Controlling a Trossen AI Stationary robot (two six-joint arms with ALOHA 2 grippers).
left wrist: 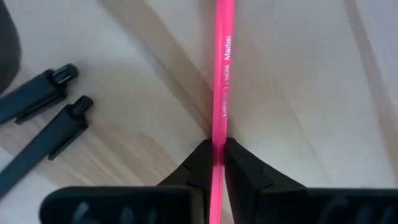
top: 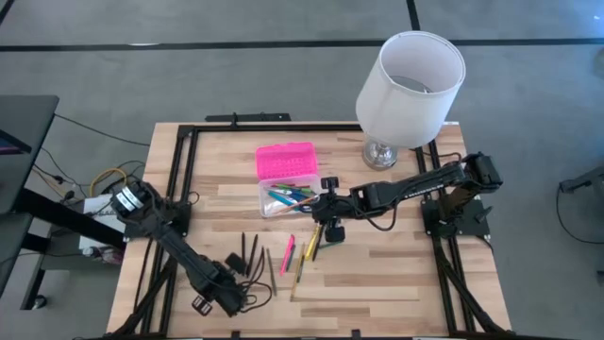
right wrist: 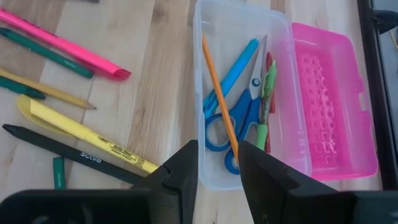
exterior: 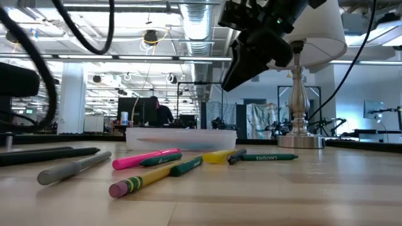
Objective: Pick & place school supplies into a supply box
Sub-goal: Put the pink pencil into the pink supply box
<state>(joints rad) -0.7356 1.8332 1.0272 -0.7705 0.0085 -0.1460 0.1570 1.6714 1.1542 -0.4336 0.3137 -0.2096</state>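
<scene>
We saw the left end effector (left wrist: pixel 217 163) clenched on a thin pink pen (left wrist: pixel 221 74) that lay on the wooden worktop (left wrist: pixel 311 93), two dark pens (left wrist: pixel 43 118) just beside it. The right end effector (right wrist: pixel 217 165) hung released above the clear supply box (right wrist: pixel 211 37), whose pink lid (right wrist: pixel 326 93) lay open; blue-handled scissors (right wrist: pixel 239 115) and an orange pencil (right wrist: pixel 217 87) lay inside. A yellow highlighter (right wrist: pixel 81 134) stayed outside.
</scene>
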